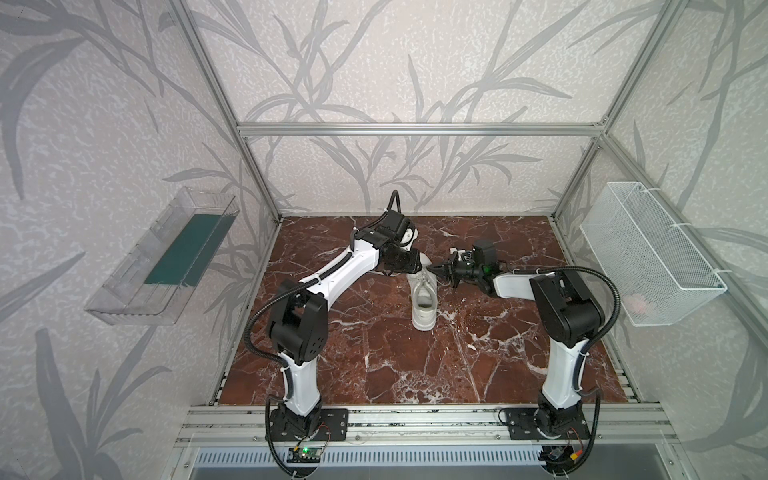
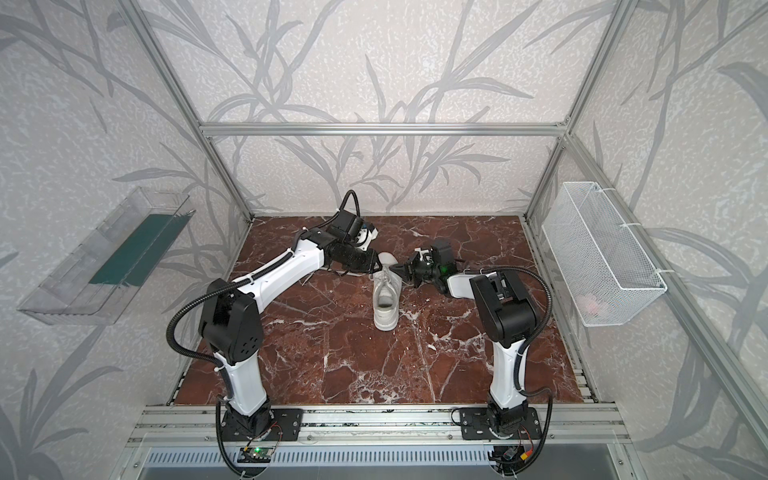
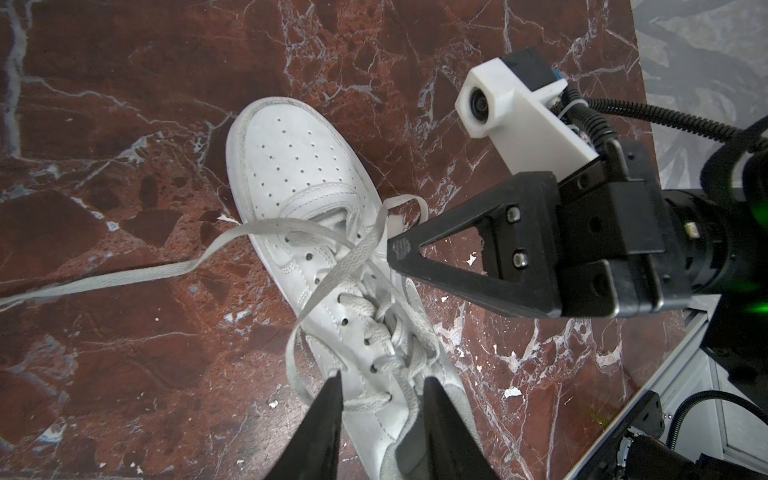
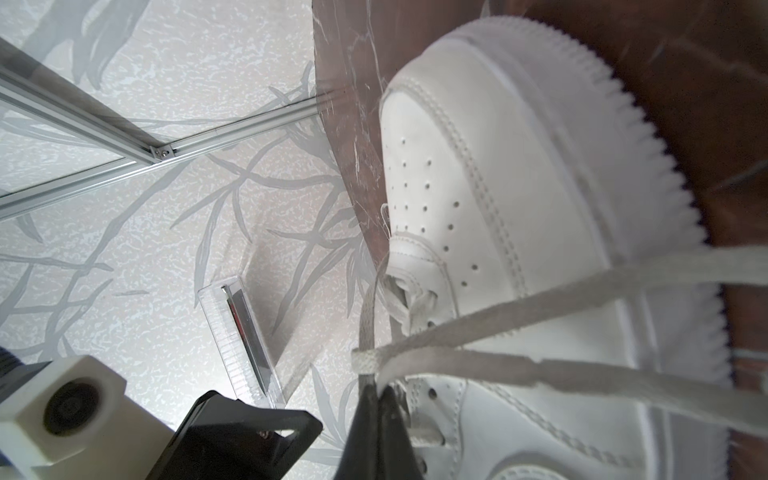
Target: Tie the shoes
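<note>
Left wrist view: white sneaker [image 3: 299, 166] on the marble counter [image 3: 124, 124], between both arms.
Right fingers [image 3: 415, 253]: clenched on a lace [image 3: 274, 227] beside the tongue.
Left fingers [image 3: 328, 415]: released, empty, above the eyelets.

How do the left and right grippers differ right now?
The left gripper has jaws apart above the shoe; the right gripper is shut on a lace. The left points down from above; the right reaches in sideways. Both are black and at the shoe.
</note>
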`<state>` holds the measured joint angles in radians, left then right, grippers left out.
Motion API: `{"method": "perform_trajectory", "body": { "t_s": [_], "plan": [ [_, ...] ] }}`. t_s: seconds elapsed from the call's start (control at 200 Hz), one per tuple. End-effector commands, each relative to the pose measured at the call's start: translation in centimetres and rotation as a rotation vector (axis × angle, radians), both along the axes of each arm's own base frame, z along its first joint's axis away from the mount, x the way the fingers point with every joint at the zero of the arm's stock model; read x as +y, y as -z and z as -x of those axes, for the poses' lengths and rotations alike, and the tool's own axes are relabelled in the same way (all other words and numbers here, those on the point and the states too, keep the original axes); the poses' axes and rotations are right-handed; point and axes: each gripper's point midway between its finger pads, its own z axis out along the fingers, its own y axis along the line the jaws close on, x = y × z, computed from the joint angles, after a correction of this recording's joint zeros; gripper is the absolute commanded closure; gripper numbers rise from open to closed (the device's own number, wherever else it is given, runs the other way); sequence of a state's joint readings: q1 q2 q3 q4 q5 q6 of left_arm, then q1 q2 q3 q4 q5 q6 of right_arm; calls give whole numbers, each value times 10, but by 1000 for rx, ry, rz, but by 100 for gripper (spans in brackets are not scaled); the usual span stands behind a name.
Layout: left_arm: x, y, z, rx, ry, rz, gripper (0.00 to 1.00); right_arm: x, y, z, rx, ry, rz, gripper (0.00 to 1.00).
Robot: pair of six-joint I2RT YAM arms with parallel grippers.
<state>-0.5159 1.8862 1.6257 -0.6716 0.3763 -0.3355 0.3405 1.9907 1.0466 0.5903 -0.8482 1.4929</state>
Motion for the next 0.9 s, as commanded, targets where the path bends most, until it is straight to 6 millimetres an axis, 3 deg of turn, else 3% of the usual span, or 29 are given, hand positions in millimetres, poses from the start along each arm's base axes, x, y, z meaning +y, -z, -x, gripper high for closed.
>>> {"method": "perform_trajectory", "body": {
  "t_s": [0.0,0.43,0.895],
  "plan": [
    [-2,-20,4,-26,1,45,66,7,0,4,-6,-28,-27,100],
    [-3,-8,6,2,5,45,71,8,9,15,18,-57,-16,100],
    [-7,4,10,56,22,46,72,13,-3,16,-7,-67,-84,100]
  ]
}}
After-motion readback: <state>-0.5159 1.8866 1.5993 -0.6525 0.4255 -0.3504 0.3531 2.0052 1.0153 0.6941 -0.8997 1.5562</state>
